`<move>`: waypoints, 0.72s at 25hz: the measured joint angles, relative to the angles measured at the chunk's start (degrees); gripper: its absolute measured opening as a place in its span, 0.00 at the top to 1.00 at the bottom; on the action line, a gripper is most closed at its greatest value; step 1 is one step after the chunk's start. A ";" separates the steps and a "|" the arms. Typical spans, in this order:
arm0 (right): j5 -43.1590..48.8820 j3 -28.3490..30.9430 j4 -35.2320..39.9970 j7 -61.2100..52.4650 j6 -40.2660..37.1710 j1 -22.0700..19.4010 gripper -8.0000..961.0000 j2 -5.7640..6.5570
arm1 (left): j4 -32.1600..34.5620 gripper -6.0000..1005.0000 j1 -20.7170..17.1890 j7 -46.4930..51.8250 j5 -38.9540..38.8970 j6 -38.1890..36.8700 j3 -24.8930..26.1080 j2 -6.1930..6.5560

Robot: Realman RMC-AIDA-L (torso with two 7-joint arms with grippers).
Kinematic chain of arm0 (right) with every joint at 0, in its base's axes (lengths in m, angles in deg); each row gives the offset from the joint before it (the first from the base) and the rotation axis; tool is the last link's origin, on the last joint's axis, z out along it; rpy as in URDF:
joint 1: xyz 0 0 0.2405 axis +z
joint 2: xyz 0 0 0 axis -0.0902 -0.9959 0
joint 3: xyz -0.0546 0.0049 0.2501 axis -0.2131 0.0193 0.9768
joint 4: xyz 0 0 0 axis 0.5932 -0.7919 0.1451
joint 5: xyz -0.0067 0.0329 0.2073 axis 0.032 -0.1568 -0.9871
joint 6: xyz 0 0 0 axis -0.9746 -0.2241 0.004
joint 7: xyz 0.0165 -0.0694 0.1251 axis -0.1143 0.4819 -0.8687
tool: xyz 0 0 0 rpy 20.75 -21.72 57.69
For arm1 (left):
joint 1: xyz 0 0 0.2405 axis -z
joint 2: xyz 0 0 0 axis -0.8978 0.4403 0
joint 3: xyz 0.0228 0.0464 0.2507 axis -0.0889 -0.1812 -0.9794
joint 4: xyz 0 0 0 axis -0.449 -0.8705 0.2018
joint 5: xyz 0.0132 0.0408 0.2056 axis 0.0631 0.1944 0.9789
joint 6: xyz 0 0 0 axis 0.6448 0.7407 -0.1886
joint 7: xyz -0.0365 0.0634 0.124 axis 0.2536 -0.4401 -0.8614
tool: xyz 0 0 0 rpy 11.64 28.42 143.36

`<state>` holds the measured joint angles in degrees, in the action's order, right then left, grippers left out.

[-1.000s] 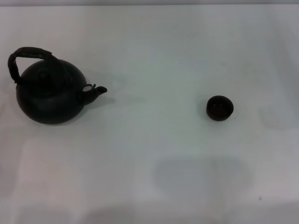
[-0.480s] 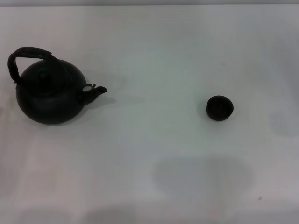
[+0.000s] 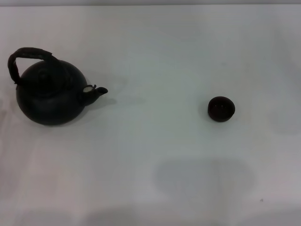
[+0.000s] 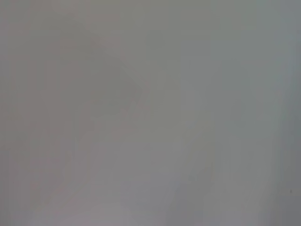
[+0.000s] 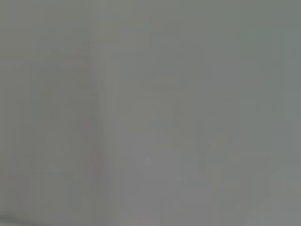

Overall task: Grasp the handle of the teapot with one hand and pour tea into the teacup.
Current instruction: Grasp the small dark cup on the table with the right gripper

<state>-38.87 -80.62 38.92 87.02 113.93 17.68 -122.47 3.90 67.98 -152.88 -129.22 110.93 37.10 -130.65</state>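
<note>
Head view: the teapot (image 3: 51, 96) sits on the pale surface (image 3: 155, 56) at the robot's left, upright, spout toward the teacup (image 3: 221, 108), which stands well apart at the right. Pot is round, matte black, pale spot at the spout base. Likely heavy and rigid; body too wide and smooth to grip. Best hold: the top of the handle (image 3: 29, 53), a thick arched bail with a rough wrapped look, should resist slipping. Cup is small, dark, handleless, probably light and easily knocked. Neither claw shows here.

Left wrist view: only blank grey surface; claw state cannot be told.

Right wrist view: same, nothing but surface; claw unseen.
</note>
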 joint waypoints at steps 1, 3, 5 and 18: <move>3.27 -0.01 2.21 -2.86 0.94 -0.07 0.11 0.43 | -0.17 0.24 -0.06 0.02 0.01 0.01 0.00 0.00; 9.09 -0.03 5.91 -8.04 3.26 -0.01 0.11 1.11 | -0.51 0.24 -0.08 0.10 0.01 0.01 0.00 0.00; 14.58 -0.04 9.40 -12.54 6.06 0.47 0.11 1.49 | -0.64 0.24 0.04 0.19 0.01 -0.05 0.00 0.00; 40.41 -3.24 25.12 -28.54 18.79 9.18 0.11 -2.79 | -0.38 0.24 1.86 0.28 0.66 -0.23 0.00 0.19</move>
<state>1.54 -83.86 64.04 58.48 132.71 26.85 -125.25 3.52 69.84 -152.60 -128.57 110.70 37.10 -130.46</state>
